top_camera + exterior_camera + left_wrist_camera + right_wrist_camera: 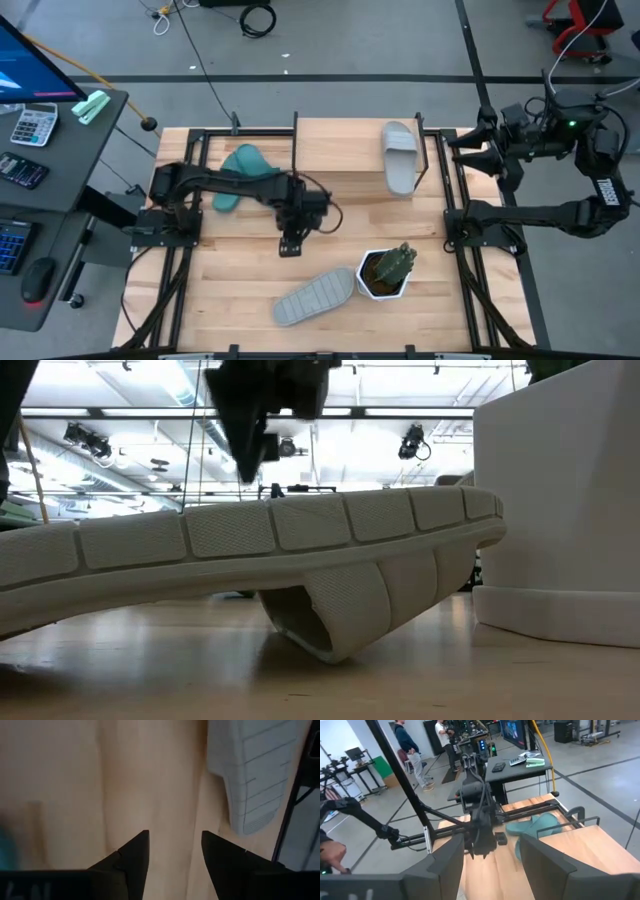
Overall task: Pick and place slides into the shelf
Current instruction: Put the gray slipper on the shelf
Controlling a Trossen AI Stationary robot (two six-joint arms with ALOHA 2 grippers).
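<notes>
On the table's left half, a teal slide (240, 176) is lying at the far side, partly under the left arm (215, 184). That arm is reaching rightward over the wooden table (340, 190), and the left gripper (290, 243) is hanging over bare wood near the middle, fingers (132, 857) parted and grasping nothing. In the left wrist view only plank is showing between them, with a ridged grey sole (257, 775) off to one side.

Right of the left gripper and nearer, a grey slide (316, 297) is lying sole-up, tilted, just left of a white pot (383, 284) with a small green plant (396, 262). The low view is showing its strap (350, 605) resting on the wood and the toe end lifting off.

Further right at the far side, a second grey slide (400, 155) is sitting strap-up on the shelf (340, 160).

At the far right, off the table's edge, the right gripper (462, 148) is waiting, fingers (445, 865) spread and holding nothing.
</notes>
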